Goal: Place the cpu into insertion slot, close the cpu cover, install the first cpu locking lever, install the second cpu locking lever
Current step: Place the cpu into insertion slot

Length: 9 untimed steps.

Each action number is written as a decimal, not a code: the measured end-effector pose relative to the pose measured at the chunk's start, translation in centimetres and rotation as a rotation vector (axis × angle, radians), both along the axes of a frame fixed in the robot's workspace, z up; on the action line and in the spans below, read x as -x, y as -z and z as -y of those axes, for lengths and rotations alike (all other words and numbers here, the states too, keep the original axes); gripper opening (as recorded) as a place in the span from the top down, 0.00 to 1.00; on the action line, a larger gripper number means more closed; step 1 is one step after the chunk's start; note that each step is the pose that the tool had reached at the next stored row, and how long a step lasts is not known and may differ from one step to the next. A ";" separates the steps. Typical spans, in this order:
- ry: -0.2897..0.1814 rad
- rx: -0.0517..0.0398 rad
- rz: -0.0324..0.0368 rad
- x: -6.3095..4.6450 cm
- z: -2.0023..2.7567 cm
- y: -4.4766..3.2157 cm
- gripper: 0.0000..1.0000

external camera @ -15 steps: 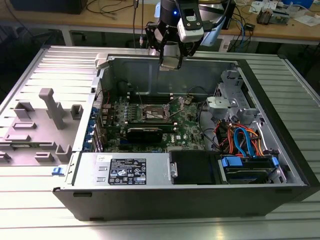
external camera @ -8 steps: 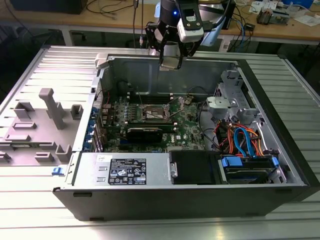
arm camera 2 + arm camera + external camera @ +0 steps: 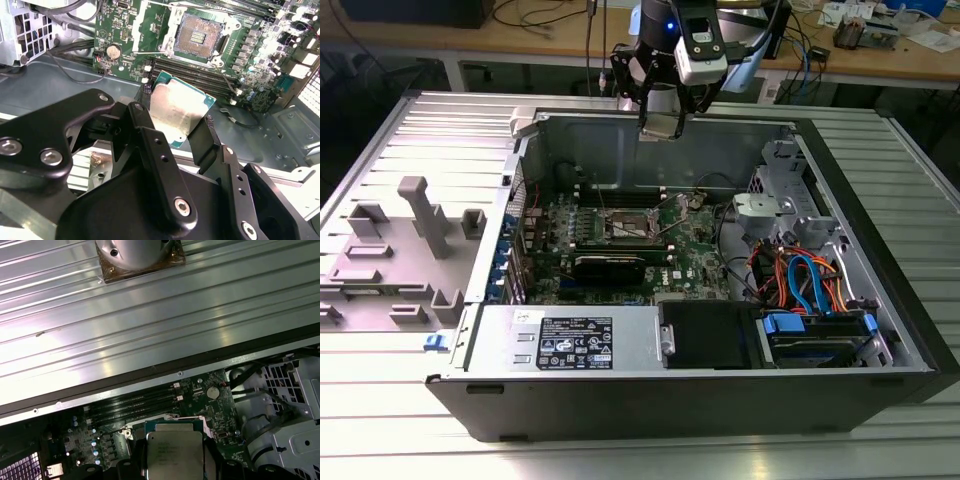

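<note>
The gripper (image 3: 662, 125) is clamped on the chip (image 3: 661, 128); in the second wrist view its two black fingers (image 3: 142, 122) press on opposite edges of the chip (image 3: 175, 112), which sits tilted between them.

Markings: in the first wrist view the metal top of the chip (image 3: 174, 455) bears several lines of fine print; in the exterior view a black printed label (image 3: 576, 347) sits on the silver box (image 3: 500, 340) at the near side of the case (image 3: 650, 405).

Position: the chip hangs above the rim of the far wall (image 3: 620, 150) of the case, well apart from the socket (image 3: 632, 228) on the green board (image 3: 705, 250); the socket (image 3: 200, 32) lies uncovered, its dark centre visible inside a silvery rim.

Clearance: long black memory slots (image 3: 200, 75) run between chip and socket; a coin battery (image 3: 114, 51) sits to one side of the socket; orange and blue cables (image 3: 800, 275) crowd the exterior view's right of the case, apart from the socket.
</note>
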State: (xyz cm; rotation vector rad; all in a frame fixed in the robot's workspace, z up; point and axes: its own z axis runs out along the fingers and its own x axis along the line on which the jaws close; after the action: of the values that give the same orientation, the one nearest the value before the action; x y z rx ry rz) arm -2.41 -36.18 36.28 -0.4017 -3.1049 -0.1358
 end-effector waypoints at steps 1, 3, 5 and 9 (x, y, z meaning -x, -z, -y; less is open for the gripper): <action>0.000 -0.0001 0.0000 0.0 0.02 0.00 0.45; 0.003 -0.0001 0.0000 0.0 0.02 0.01 0.45; 0.013 0.0000 0.0000 0.0 0.03 0.01 0.45; 0.037 0.0002 0.0000 0.0 0.05 0.03 0.45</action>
State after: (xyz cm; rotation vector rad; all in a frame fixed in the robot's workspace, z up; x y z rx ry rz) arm -2.41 -36.22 36.26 -0.4601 -3.0984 -0.1358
